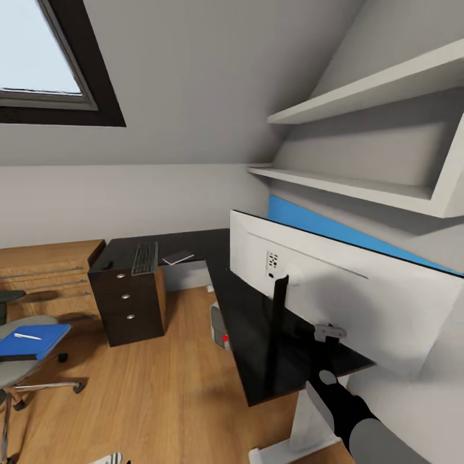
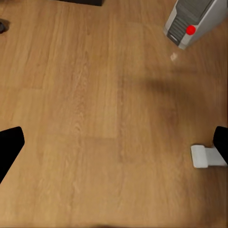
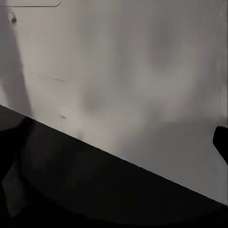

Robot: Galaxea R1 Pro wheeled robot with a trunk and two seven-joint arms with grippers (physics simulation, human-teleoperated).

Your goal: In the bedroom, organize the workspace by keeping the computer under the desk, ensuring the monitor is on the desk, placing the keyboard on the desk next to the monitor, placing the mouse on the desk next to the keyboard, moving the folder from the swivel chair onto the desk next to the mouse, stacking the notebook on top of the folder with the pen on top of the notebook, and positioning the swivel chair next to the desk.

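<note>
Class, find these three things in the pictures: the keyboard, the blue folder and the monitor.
keyboard [image 1: 145, 258], head view, middle of its keys.
folder [image 1: 40, 339], head view, bare blue cover.
monitor [image 1: 361, 303], head view, pale back panel.

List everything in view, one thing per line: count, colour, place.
desk: one, black top, by the right wall
monitor: one, pale back facing the camera, on the desk
keyboard: one, dark keys, on the desk's far wing
notebook: one, dark, beside the keyboard
computer: one, grey with red dot, on the floor under the desk
swivel chair: one, grey, at left
folder: one, blue, on the chair
pen: one, white, on the folder
shelves: two, white, above the desk
right arm: one, black and grey, reaching toward the monitor
</note>
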